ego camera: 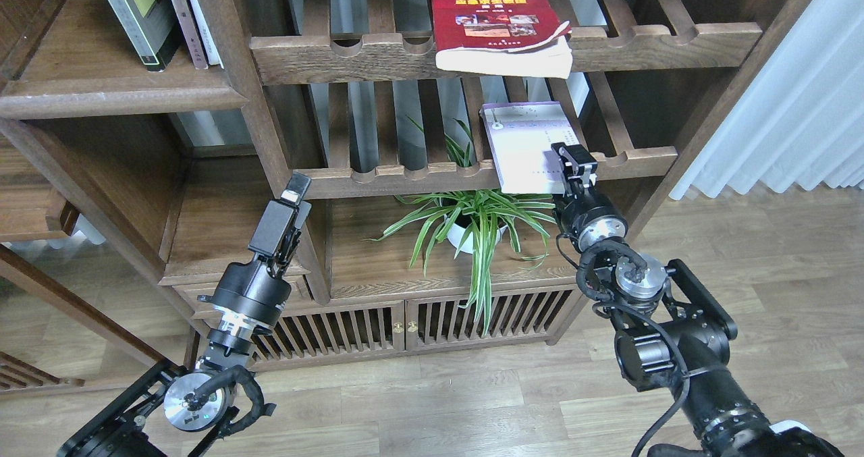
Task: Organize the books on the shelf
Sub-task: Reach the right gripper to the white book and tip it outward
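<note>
Against the dark bookcase [270, 140], right gripper [574, 163] pinching the lavender book [530, 146] overhanging the slatted rack [628, 160], presumably for lifting; left gripper [291, 200] unreadable.

red book [496, 18] | yellow title, seemingly Chinese | too blurred to read

two books lying flat [498, 18] [530, 146], three upright books [158, 15], one potted plant [472, 224], two hands [291, 194] [574, 160].
</note>
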### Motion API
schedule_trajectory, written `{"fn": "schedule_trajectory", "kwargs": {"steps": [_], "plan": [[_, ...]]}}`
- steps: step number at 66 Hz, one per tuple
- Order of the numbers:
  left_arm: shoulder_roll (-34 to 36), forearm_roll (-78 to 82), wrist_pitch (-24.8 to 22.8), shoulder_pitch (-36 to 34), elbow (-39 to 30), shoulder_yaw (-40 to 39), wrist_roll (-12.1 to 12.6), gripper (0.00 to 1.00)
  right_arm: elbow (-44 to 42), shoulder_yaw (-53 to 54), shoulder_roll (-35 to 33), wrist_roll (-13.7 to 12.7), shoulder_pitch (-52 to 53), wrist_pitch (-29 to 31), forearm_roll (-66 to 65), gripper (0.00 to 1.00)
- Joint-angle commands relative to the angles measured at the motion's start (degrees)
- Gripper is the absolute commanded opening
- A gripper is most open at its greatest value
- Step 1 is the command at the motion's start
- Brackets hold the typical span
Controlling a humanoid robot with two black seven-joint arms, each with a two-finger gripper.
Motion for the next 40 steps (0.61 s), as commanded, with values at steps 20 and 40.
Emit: {"fn": "schedule_trajectory", "kwargs": {"steps": [20, 40], "plan": [[-0.04, -0.09, 0.00, -0.55, 0.09, -0.44, 0.52, 1.00, 1.93, -0.89, 0.00, -5.81, -4.75, 11.35, 1.69, 0.04], [0.23, -4.22, 0.00, -0.38, 0.79, -2.73, 18.10, 1.00, 10.01, -1.16, 0.00, -14.16, -11.34, 19.35, 6.70, 0.04]]}}
